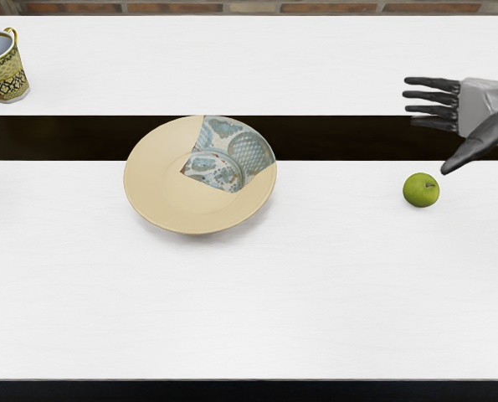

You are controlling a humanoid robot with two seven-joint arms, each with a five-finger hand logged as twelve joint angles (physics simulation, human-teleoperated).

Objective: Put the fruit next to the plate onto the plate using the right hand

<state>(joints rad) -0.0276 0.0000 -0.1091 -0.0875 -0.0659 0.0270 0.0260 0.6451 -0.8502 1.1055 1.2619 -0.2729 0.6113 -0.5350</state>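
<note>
A small green apple [421,190] sits on the white table, well to the right of the plate [169,197]. The plate is cream-coloured with a blue patterned wedge at its upper right and nothing lies on it. My right hand [443,117] comes in from the right edge, above and slightly right of the apple. Its dark fingers are spread and point left, the thumb slants down toward the apple without touching it. It holds nothing. The left arm does not show.
A gold patterned mug [1,65] stands at the far left on the rear table surface. A dark gap [64,138] runs across between the rear surface and the front table. The plate's far rim overhangs that gap.
</note>
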